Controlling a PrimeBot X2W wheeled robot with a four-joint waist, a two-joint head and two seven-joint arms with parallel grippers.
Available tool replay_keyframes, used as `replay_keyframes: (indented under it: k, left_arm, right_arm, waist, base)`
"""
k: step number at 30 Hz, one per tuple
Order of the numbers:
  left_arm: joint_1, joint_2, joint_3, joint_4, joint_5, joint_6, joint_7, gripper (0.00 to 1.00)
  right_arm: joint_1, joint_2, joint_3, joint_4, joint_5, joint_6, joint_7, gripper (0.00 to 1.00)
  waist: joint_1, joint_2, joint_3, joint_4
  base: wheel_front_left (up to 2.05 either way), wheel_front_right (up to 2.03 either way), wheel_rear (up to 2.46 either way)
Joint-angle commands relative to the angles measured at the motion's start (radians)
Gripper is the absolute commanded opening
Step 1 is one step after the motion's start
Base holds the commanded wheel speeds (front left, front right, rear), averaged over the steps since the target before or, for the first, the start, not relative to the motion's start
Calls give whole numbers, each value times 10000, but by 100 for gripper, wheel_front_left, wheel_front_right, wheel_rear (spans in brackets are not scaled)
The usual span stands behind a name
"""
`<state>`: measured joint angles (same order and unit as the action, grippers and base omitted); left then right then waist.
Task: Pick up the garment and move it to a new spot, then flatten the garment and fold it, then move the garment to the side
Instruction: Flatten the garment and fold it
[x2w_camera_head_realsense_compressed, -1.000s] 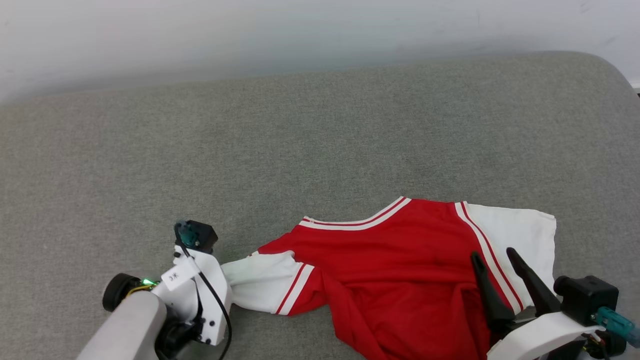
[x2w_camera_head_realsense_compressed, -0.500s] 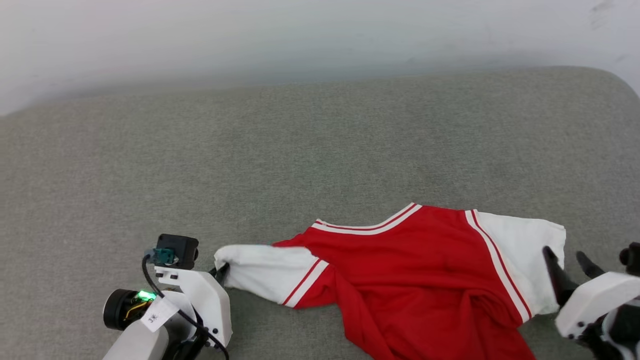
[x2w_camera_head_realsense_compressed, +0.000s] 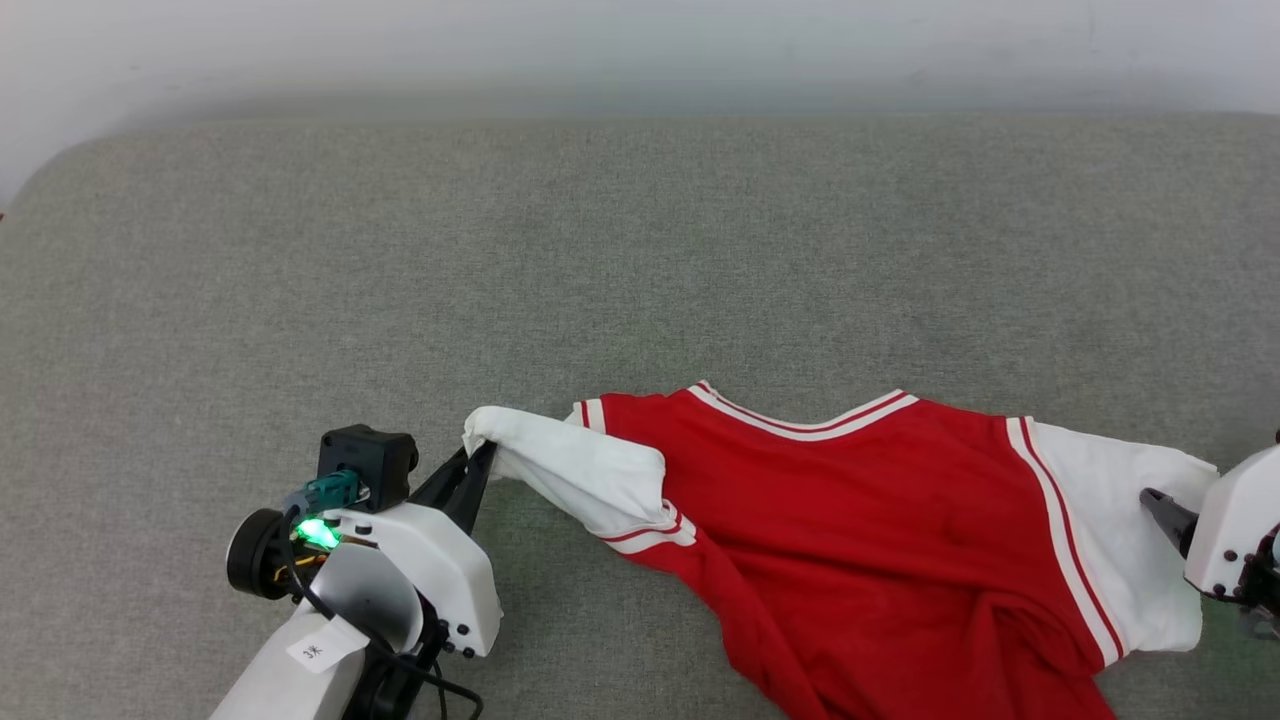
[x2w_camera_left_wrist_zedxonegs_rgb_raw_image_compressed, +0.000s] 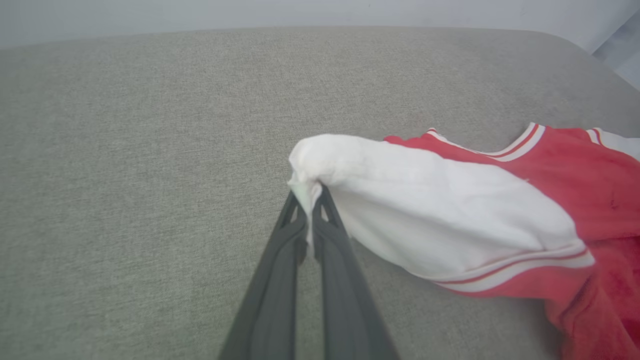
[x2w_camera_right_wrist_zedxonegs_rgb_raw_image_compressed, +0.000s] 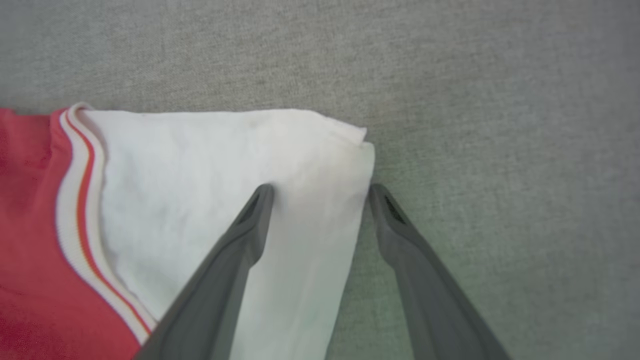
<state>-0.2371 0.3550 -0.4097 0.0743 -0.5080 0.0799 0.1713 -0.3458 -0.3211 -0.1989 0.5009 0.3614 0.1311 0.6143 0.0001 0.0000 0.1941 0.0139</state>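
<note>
Left wrist view: left gripper (x2w_camera_left_wrist_zedxonegs_rgb_raw_image_compressed: 306, 192) pinches the limp, light jersey (x2w_camera_left_wrist_zedxonegs_rgb_raw_image_compressed: 575, 165) by its cuff (x2w_camera_left_wrist_zedxonegs_rgb_raw_image_compressed: 322, 155); spread right gripper (x2w_camera_right_wrist_zedxonegs_rgb_raw_image_compressed: 320, 192) should nab the 3 o'clock hem (x2w_camera_right_wrist_zedxonegs_rgb_raw_image_compressed: 356, 162).

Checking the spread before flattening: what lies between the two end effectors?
The garment spans that stretch in the head view: the left end effector pinches one white sleeve's tip, and the right end effector stands open astride the other sleeve's edge.
</note>
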Motion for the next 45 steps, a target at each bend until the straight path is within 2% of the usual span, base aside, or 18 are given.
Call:
replay_keyframes:
  k: [1,8,9,11,20,25,29,36,45]
  left_arm:
    - [-131,-11,7,-89,48,28,-66,0]
    - [-134,-4,-57,-245,-6,-23,-102,0]
    - [-128,-9,-59,-249,-37,-31,-100,0]
    - [-130,-12,-51,-253,-54,-44,-121,0]
    - [-165,222,189,-241,-7,-1,-555,0]
    - [-431,556,524,-169,8,48,-793,0]
    - [-999,785,854,127,-165,-167,-897,0]
    - [-3044,726,1471,1213,-514,-451,-1228,0]
    - [-6863,785,1843,3580,-441,-930,-1744,0]
  right_arm:
    - [-270,-116,96,124,-64,-7,114,100]
    - [-356,-24,1096,1073,267,10,1456,100]
    - [-334,14,1232,1180,357,10,1675,37]
    - [-277,68,1399,1361,565,10,1980,0]
    - [-1172,-790,1091,308,704,-12,579,0]
    - [-1309,-938,1038,-738,538,-10,99,0]
    - [-1540,-912,1019,-1444,390,-10,-6,0]
    - [-2735,-601,845,-1890,-343,-12,-460,0]
    - [-5574,-197,525,-1312,-1491,-13,-1894,0]
  waist:
    - [-1,0,188,130]
    - [-1,0,419,208]
    - [-1,0,442,207]
    - [-1,0,472,202]
    - [-1,0,132,32]
    - [-1,0,-336,-231]
    - [-1,0,-581,-406]
    - [-1,0,-608,-590]
    - [-1,0,143,-746]
  base:
    - [0,0,0]
    - [0,0,0]
    - [0,0,0]
    - [0,0,0]
    - [0,0,0]
    - [0,0,0]
    - [0,0,0]
    - [0,0,0]
    - [0,0,0]
